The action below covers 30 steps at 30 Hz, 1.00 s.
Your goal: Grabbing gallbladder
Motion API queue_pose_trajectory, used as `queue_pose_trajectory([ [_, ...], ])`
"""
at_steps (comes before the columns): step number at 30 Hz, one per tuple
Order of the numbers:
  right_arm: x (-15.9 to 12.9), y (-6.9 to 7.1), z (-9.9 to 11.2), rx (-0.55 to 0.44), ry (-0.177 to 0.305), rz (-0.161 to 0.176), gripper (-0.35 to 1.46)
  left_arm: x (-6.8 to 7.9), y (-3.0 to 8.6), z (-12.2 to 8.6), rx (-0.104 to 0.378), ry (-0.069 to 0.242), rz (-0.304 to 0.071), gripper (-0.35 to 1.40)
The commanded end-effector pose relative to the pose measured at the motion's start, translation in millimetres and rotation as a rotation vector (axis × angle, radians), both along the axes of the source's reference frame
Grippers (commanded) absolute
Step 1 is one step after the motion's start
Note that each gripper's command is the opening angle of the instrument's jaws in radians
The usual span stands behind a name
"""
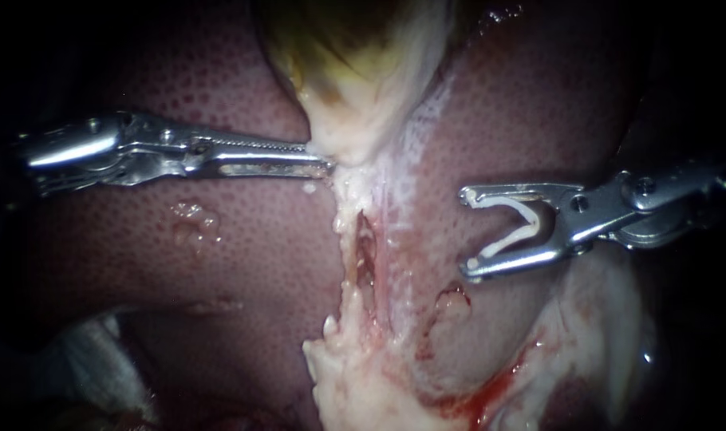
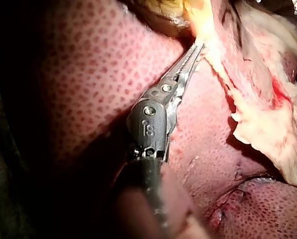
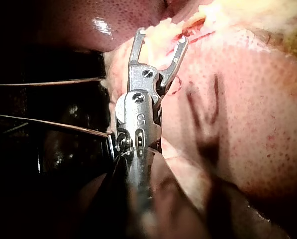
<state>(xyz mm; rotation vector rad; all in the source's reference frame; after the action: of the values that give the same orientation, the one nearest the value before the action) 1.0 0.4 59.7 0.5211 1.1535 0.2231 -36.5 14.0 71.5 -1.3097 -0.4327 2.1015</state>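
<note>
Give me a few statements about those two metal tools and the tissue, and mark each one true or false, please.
1. The left instrument has its jaws closed on the pale lower end of the gallbladder. True.
2. The right instrument is touching the gallbladder. False: it hangs apart from it, over the liver.
3. The right instrument's jaws lie flat together. False: they stand wide apart, with a pale clip seated between them.
4. Speckled reddish liver lies on both sides of the pale central strip. True.
5. The two instruments cross each other. False: their tips stay well apart, one on each side of the strip.
</note>
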Motion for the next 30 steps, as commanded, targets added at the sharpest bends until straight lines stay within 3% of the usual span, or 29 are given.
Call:
queue_pose_trajectory([
  [1, 0.0, 0.0, 0.0, 0.0, 0.0, 0.0, 0.59, 0.1, -0.1, 0.0, 0.005, 0.009, 0.007, -0.35],
  [9, 0.0, 0.0, 0.0, 0.0, 0.0, 0.0, 0.59, 1.5, 0.3, -1.7, 0.017, 0.013, 0.018, -0.35],
  [16, 0.0, 0.0, 0.1, 0.0, -0.001, 0.001, 0.59, 4.4, 1.0, -5.3, 0.031, 0.014, 0.018, -0.35],
  [20, 0.0, 0.1, 0.1, 0.0, -0.001, 0.001, 0.59, 6.1, 1.5, -7.4, 0.036, 0.002, -0.005, -0.35],
  [26, 0.0, 0.1, 0.1, 0.0, -0.001, 0.001, 0.59, 6.5, 1.5, -9.1, 0.035, -0.006, -0.013, -0.35],
  [30, 0.0, 0.1, 0.1, 0.0, -0.001, 0.001, 0.59, 6.2, 1.4, -9.2, 0.034, -0.004, -0.015, -0.35],
])
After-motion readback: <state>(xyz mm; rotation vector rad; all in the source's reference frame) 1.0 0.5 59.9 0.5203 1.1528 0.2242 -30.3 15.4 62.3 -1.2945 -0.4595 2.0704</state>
